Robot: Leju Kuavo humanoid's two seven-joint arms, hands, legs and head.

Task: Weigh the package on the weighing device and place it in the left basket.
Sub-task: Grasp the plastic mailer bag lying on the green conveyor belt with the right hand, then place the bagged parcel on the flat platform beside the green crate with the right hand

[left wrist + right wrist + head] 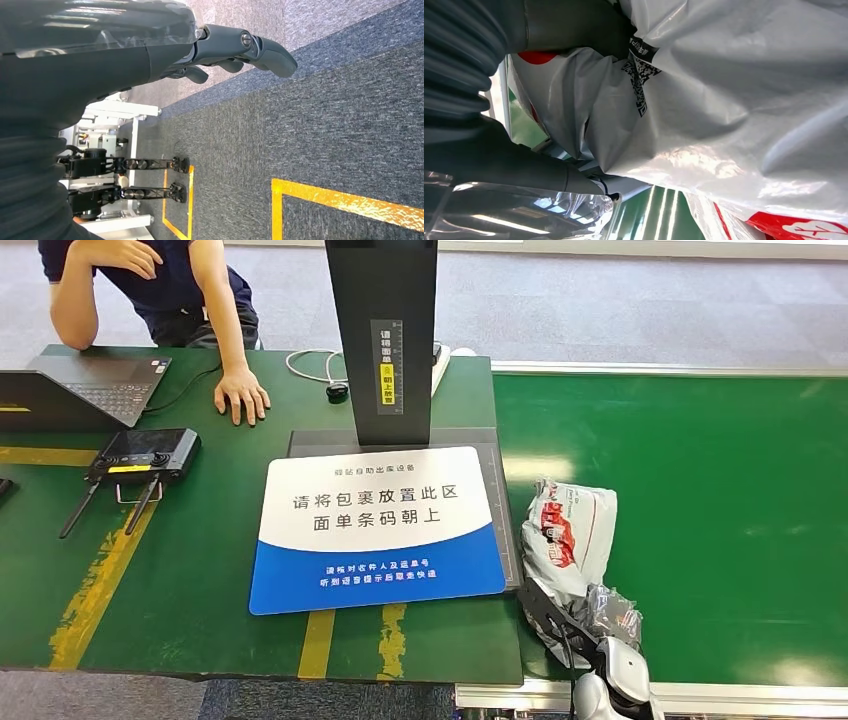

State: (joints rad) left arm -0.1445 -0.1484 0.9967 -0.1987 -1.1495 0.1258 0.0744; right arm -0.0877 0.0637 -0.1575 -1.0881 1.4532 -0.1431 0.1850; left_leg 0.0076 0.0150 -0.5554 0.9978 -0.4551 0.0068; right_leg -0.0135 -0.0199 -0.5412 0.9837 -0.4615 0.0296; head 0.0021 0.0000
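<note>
Package: crumpled white-and-grey plastic mailer bag with red print, lying on the green conveyor belt, at 3 o'clock of the scale.
Scale: flat white-and-blue weighing pad with black upright post.
Right hand: dark fingers closed on the bag's near end (wrist view: plastic pressed close).
Left hand: hangs over grey carpet, fingers loosely curled, holding nothing.
Person: hand flat on the table at 11 o'clock.

Parcel-sorting station: green conveyor belt, self-service weighing device with scanner column, laptop.
</note>
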